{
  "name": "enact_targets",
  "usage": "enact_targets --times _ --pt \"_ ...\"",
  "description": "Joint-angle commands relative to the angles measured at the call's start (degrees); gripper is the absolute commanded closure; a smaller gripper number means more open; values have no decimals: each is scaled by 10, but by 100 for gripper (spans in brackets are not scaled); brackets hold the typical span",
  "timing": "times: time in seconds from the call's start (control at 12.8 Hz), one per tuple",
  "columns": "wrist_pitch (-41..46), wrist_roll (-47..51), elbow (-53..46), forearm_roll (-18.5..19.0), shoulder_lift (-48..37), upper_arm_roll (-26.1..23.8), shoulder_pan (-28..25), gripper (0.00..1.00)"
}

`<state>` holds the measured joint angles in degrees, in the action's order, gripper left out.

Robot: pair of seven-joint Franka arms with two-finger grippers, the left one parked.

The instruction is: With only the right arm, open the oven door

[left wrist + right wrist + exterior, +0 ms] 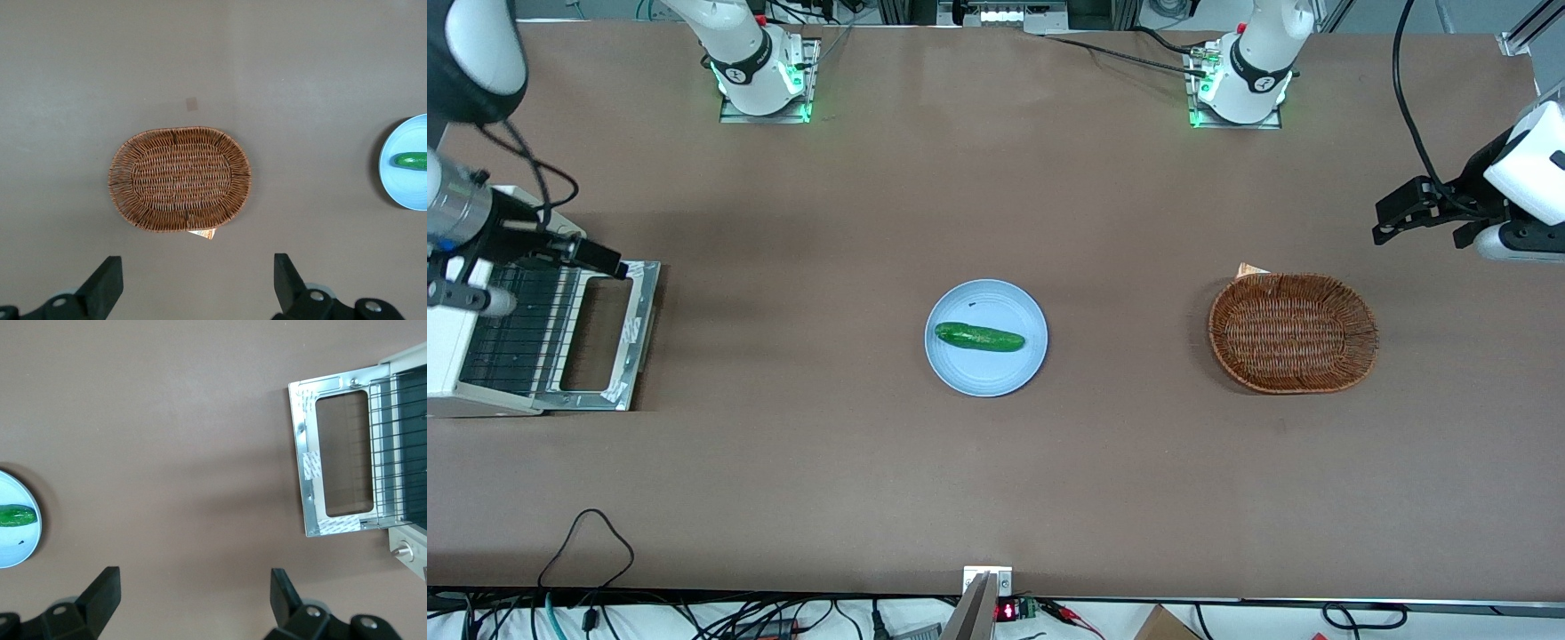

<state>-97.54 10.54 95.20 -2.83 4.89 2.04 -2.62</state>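
One silver-framed oven door [605, 333] flat open, mid-left of frame; black gripper [193, 600] wide, above brown table [996, 462].

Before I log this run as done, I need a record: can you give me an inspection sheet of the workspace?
Surface: brown table, bare between items.
Job's things: oven door folded down flat, rack pulled out over it.
Clutter: cucumber on blue plate; wicker basket toward the parked arm's end.
Grippers: gripper above the table beside the door, fingers open, holding nothing.
Cables: black cable at the table's near edge.
Surroundings: two more white robot arms at the far edge; cables and electronics past the near edge.
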Motion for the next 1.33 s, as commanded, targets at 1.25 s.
enact_targets --times 1.25 --pt "-5 -86 42 18 -38 -4 -13 1"
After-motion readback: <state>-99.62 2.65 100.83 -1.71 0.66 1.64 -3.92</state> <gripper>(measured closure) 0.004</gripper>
